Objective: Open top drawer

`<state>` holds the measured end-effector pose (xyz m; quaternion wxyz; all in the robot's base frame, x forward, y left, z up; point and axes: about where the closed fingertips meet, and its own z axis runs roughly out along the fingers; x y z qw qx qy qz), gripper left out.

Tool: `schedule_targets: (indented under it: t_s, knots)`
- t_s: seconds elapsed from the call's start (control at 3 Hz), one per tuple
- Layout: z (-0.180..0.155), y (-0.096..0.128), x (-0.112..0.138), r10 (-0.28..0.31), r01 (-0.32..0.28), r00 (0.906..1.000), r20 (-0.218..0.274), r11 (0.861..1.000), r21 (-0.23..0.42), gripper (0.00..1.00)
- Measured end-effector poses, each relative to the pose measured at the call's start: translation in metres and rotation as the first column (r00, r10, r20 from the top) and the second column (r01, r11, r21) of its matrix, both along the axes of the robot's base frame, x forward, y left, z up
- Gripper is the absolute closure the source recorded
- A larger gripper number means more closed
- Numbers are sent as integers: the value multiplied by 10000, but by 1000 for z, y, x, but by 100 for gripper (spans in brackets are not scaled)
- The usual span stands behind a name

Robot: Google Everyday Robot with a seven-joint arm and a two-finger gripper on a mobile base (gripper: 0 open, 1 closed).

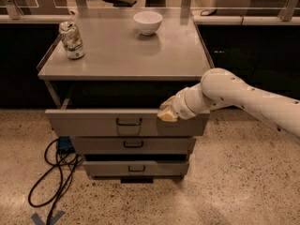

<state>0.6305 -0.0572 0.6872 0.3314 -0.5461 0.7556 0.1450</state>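
Top drawer (93,122) stands partly pulled out; the gripper (168,113) is at its upper edge, open or closed I cannot tell.

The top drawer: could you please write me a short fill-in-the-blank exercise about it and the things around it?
The top drawer stands partly ____. The hand is at its front's upper edge, in the picture to the ____ of the handle. Below it sit ____ shorter drawers.
Missing: open; right; two.
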Motion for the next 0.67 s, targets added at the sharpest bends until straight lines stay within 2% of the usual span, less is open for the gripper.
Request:
schedule_targets:
  t_s: [0.67]
  knots:
    - [-1, 0, -8, 20, -20, 10000, 35, 10000, -39, 100]
